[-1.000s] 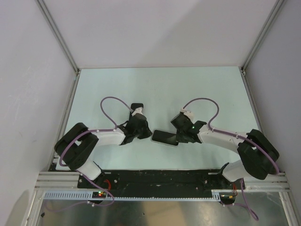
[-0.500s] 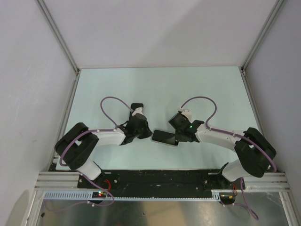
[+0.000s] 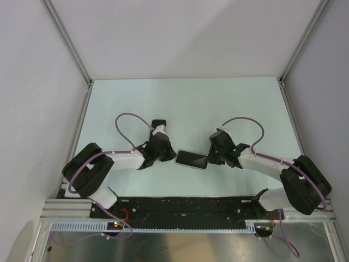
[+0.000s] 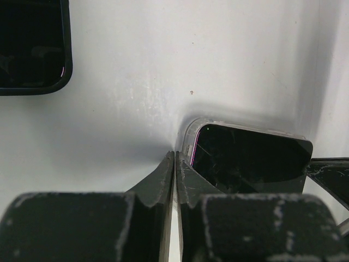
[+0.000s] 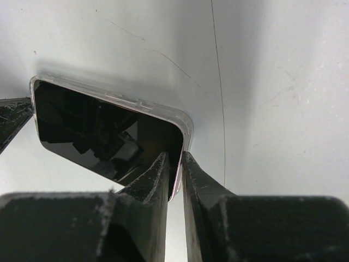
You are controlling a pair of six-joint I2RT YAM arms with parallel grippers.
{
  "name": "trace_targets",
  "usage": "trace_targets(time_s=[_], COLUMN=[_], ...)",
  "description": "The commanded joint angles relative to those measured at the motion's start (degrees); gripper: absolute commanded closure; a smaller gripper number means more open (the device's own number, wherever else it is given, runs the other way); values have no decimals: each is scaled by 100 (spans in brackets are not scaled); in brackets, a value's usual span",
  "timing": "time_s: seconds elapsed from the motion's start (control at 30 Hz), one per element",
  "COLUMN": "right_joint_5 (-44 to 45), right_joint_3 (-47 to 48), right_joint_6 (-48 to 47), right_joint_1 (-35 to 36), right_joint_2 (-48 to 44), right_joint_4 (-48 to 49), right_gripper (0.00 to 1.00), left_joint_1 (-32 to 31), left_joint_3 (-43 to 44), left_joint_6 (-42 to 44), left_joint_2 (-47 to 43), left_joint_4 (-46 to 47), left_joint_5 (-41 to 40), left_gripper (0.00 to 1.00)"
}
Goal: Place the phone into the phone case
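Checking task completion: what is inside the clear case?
The phone sits inside the case, screen up, with the clear rim showing along its edge. The case's floor beneath the phone is covered, so full seating can't be confirmed.

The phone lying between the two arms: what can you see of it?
The phone is a slim slab with a dark, glossy, unlit screen and rounded corners, framed by a clear plastic rim. It lies screen up on the pale table. The right gripper straddles one short edge; whether it pinches it is unclear. The shut left gripper sits at the opposite end.
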Motion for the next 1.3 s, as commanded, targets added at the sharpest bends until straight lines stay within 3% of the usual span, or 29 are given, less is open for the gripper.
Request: trace_targets(time_s=[0.0, 0.2, 0.8, 1.03, 1.27], right_joint_5=[-735, -922, -399, 32, 315], right_joint_3=[-270, -364, -368, -1, 504], right_joint_6=[195, 307, 428, 235, -210], right_joint_1=[25, 12, 467, 494, 559], right_joint_2=[240, 437, 1429, 762, -250], right_joint_4=[315, 530, 653, -1, -708], right_gripper=[85, 99, 100, 100, 80], left_joint_1=[-178, -223, -362, -364, -296], left_joint_3=[-144, -129, -73, -80, -88], left_joint_6=[-97, -127, -205, -185, 28], left_joint_2=[-100, -30, 206, 108, -360], left_joint_4=[-64, -57, 93, 90, -187], left_joint_5=[368, 383, 383, 383, 156], left_gripper=[89, 89, 90, 90, 84])
